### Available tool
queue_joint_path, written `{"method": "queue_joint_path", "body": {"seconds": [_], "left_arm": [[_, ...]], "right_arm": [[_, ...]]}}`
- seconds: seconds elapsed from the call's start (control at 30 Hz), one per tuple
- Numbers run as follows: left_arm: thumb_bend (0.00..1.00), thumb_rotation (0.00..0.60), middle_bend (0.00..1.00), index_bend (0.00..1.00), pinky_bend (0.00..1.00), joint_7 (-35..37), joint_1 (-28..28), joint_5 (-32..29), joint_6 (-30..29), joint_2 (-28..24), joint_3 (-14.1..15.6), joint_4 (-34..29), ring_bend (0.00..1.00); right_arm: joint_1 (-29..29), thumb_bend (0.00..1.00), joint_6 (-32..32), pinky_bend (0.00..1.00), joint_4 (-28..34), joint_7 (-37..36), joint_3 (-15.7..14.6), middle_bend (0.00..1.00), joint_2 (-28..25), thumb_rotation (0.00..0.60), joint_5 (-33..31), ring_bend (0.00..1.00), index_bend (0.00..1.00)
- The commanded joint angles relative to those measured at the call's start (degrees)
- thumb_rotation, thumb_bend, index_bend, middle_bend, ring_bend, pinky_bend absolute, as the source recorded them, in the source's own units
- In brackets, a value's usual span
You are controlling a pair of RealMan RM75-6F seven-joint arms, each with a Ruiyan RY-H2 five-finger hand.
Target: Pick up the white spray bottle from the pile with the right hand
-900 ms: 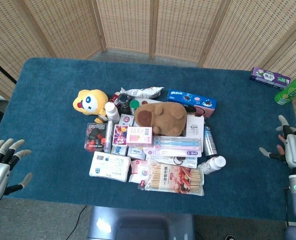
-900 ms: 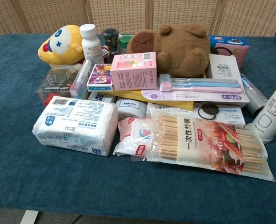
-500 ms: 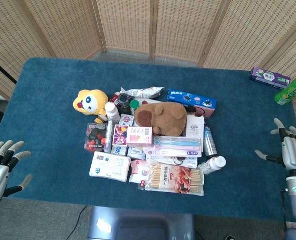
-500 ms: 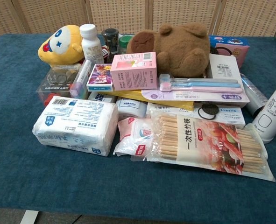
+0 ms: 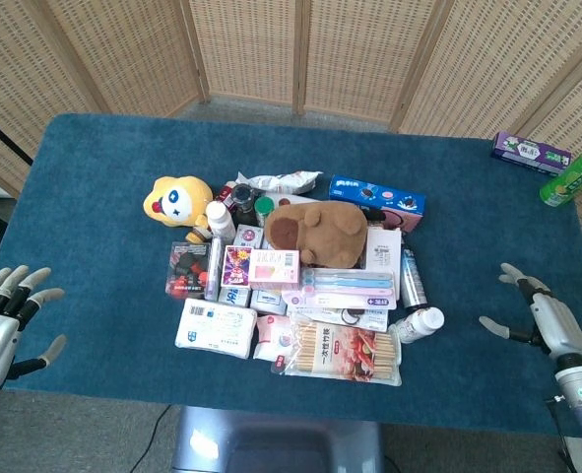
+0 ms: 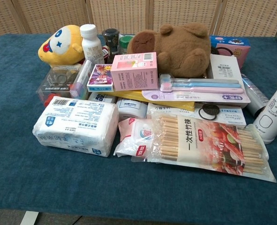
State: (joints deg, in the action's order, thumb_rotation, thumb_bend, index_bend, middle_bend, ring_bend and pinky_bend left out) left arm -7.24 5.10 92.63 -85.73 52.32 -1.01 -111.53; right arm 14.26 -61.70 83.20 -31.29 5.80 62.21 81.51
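The white spray bottle lies at the pile's right front edge, beside the chopsticks pack; in the chest view the white spray bottle shows at the far right. My right hand hovers over the table's right side, well to the right of the bottle, fingers spread and empty. At the front left corner my left hand stays open, off the table's edge. Neither hand shows in the chest view.
The pile holds a brown plush, a yellow plush, a pink box, toothbrushes, a tissue pack and a cookie box. A green bottle and purple box sit at the far right.
My right hand has moved left and a little back over the table toward the pile, tilting so its fingers reach out. The left hand barely shifted. The pile is unchanged.
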Motion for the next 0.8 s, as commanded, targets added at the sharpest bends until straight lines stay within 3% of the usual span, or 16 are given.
{"method": "queue_joint_path", "body": {"seconds": [0.03, 0.5, 0.8], "left_arm": [[0.36, 0.517, 0.15, 0.27, 0.0, -0.3, 0.2, 0.0, 0.3, -0.1, -0.1, -0.4, 0.09], [0.36, 0.516, 0.15, 0.27, 0.0, 0.5, 0.0, -0.3, -0.2, 0.0, 0.0, 0.3, 0.09], [0.36, 0.518, 0.15, 0.27, 0.0, 2.6, -0.5, -0.6, -1.0, -0.1, 0.2, 2.0, 0.09]], "right_arm": [[-0.3, 0.06, -1.0, 0.07, -0.8, -1.9, -1.6, 0.19, 0.9, 0.257, 2.4, 0.09, 0.0], [2.1, 0.06, -0.8, 0.07, 1.8, -0.3, -3.4, 0.19, 3.5, 0.256, 5.7, 0.09, 0.0], [3.6, 0.07, 0.5, 0.07, 4.2, 3.2, -3.3, 0.14, 5.3, 0.254, 4.3, 0.09, 0.0]]}}
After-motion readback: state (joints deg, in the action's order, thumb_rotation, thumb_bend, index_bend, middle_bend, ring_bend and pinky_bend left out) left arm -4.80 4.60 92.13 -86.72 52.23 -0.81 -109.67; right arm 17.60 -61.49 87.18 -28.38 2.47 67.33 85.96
